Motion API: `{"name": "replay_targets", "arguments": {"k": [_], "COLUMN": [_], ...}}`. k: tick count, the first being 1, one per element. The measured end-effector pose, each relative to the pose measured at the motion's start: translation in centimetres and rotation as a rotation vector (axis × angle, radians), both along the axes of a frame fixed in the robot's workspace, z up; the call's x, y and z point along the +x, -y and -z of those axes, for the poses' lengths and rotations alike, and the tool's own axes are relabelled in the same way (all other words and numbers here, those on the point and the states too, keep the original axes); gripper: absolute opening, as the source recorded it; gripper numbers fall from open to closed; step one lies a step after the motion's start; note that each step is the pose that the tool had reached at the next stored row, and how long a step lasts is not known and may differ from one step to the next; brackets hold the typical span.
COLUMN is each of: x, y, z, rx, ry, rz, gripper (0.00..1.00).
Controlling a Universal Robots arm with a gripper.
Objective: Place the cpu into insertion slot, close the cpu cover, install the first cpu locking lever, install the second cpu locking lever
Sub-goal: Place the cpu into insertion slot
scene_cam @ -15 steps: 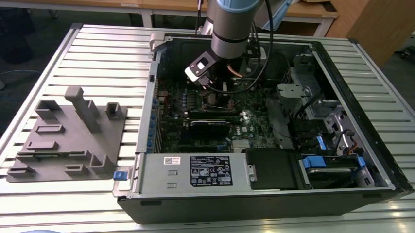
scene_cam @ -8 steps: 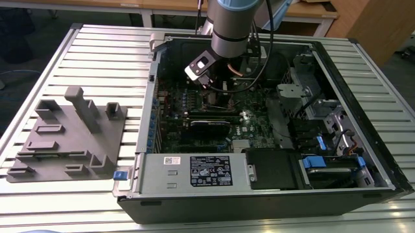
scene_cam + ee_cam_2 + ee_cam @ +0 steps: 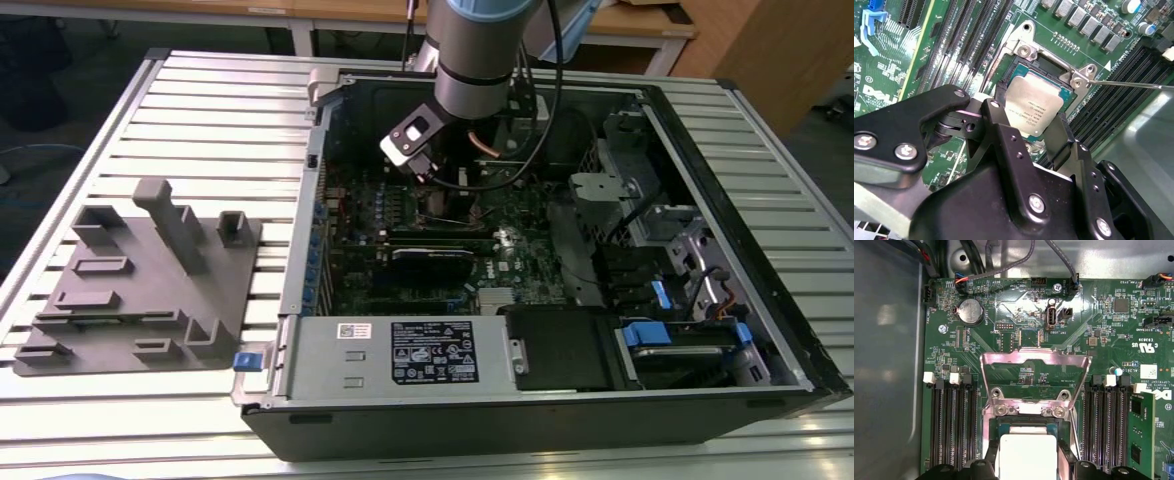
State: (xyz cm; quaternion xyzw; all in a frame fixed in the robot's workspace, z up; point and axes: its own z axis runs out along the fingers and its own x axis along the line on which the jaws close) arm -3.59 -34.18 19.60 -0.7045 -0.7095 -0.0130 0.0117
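Observation:
The cpu [image 3: 1036, 102], a flat square chip with a silver top, sits low over the insertion slot [image 3: 1021, 75] on the green board. My gripper [image 3: 1031, 117] has a black finger against each of two opposite edges and is shut on the chip. In the first wrist view the cpu [image 3: 1026, 447] lies between the fingers of the gripper [image 3: 1026, 462], just below the slot's rim [image 3: 1026, 424]. The cpu cover [image 3: 1034, 356] stands swung open beyond the slot, with the board showing through its cut-out. A thin locking lever [image 3: 1124, 84] sticks out sideways, unlatched. In the exterior view the gripper [image 3: 447, 198] reaches down into the open case.
Long black memory slots [image 3: 951, 425] flank the socket on both sides. Cables [image 3: 1004, 267] run along the board's far edge. The computer case [image 3: 314, 250] lies open on a slatted table, with a grey fixture block [image 3: 140, 280] at the exterior view's left.

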Motion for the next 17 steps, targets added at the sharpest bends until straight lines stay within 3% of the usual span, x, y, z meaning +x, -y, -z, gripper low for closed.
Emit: {"name": "replay_targets", "arguments": {"k": [6,13,17], "x": [0.0,0.0,0.01], "y": [0.0,0.01,0.0], "z": [0.13,0.13,0.14], "rx": [-0.0015,-0.0115,-0.0124], "ry": [-0.0002,-0.0001,-0.0002], "rz": [0.003,0.005,0.006], "gripper": [0.54,0.54,0.54]}}
